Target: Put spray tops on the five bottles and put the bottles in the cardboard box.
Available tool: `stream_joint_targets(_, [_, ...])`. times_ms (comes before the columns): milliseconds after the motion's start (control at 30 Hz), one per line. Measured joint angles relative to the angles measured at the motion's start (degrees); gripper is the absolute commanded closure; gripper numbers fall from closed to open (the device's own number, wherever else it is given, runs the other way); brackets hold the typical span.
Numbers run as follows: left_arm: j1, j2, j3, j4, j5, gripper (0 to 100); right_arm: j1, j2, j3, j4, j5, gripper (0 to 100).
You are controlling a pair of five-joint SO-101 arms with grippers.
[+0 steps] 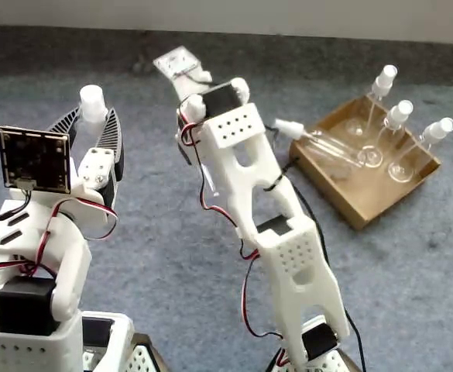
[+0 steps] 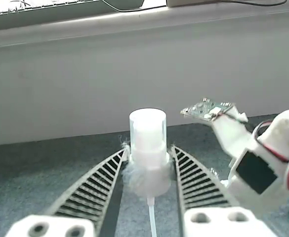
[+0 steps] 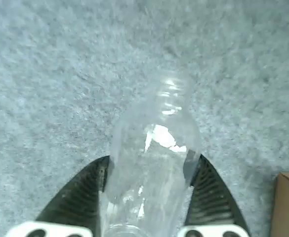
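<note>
My left gripper point(image 1: 92, 116) is raised at the left of the grey carpet, shut on a white spray top point(image 1: 91, 98) that stands upright between its ribbed fingers. In the left wrist view the spray top point(image 2: 147, 143) sits at my left gripper's point(image 2: 148, 154) tips, its thin dip tube hanging down. My right gripper point(image 3: 149, 168) is shut on a clear bottle point(image 3: 154, 143) with an uncapped neck that points away over the carpet. The cardboard box point(image 1: 348, 194) lies at the right.
Three capped bottles point(image 1: 399, 116) stand upright in the box and another capped bottle point(image 1: 323, 141) lies across its near-left corner. The right arm point(image 2: 263, 163) is close beside my left gripper. A corner of the box point(image 3: 288, 205) shows beside the held bottle.
</note>
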Motion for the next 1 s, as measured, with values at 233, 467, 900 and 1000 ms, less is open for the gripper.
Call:
stream_joint_targets(233, [0.09, 0.18, 3.52, 0.00, 0.00, 97, 0.00, -18.11, 13.10, 0.00, 0.00, 95.1])
stream_joint_targets(467, [-0.09, 0.26, 3.52, 0.00, 0.00, 97, 0.00, -38.59, 28.40, 0.00, 0.00, 95.1])
stream_joint_targets(900, [2.11, 0.26, 3.52, 0.00, 13.36, 97, 2.73, -70.51, 55.74, -3.43, 0.00, 95.0])
stream_joint_targets(1000, [3.34, 0.26, 3.52, 0.00, 16.35, 97, 6.42, -76.92, 65.32, -8.88, 0.00, 95.0])
